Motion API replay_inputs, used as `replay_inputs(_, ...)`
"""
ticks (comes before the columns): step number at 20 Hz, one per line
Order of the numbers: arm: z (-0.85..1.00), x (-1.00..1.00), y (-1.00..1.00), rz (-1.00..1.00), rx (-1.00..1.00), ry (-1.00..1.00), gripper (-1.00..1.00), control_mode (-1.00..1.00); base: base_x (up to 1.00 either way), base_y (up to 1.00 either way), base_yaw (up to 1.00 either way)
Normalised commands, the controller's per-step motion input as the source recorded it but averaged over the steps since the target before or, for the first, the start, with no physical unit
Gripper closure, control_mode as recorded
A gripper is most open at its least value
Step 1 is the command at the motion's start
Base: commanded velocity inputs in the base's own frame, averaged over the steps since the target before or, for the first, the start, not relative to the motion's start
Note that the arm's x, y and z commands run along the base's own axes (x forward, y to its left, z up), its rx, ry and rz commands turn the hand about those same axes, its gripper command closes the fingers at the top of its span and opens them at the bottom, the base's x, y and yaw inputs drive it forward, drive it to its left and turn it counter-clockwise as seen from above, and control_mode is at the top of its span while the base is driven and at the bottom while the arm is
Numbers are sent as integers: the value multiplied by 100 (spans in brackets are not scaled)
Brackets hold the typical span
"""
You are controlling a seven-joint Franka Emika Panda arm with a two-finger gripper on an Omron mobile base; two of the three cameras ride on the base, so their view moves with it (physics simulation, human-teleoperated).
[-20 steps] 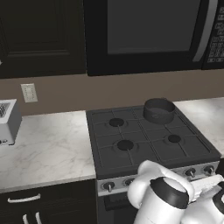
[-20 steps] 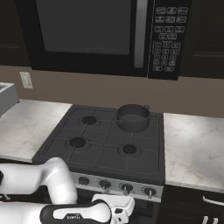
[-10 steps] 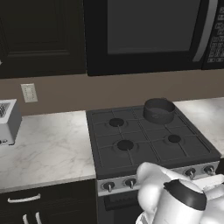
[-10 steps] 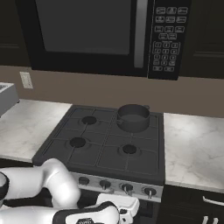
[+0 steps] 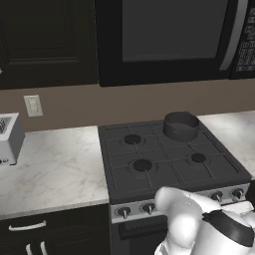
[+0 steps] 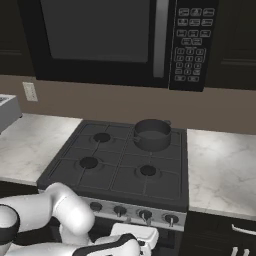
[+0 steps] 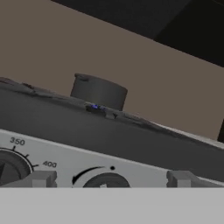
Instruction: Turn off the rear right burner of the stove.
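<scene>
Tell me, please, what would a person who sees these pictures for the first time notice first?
Probably the dark grey pot sitting on the rear right burner of the stove, under the big black microwave. Next, the white robot arm low in front of the stove, its open gripper held close to the silver knob strip. A small blue flame shows at the pot's base in the hand view.
</scene>
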Motion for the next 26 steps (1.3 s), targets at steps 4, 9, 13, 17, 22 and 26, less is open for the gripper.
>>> replay_inputs(4,-12,15,0,0,0,0,-100,-100,0,0,0)
replay_inputs(9,-9,17,0,0,0,0,-100,-100,0,0,0)
replay_inputs(13,-13,12,0,0,0,0,-100,-100,0,0,0)
replay_inputs(17,-9,12,-1,0,0,0,-100,-100,0,0,0)
replay_inputs(22,-10,15,-6,0,0,0,-100,-100,0,0,0)
replay_inputs(26,-7,11,-13,0,0,0,-100,-100,0,0,0)
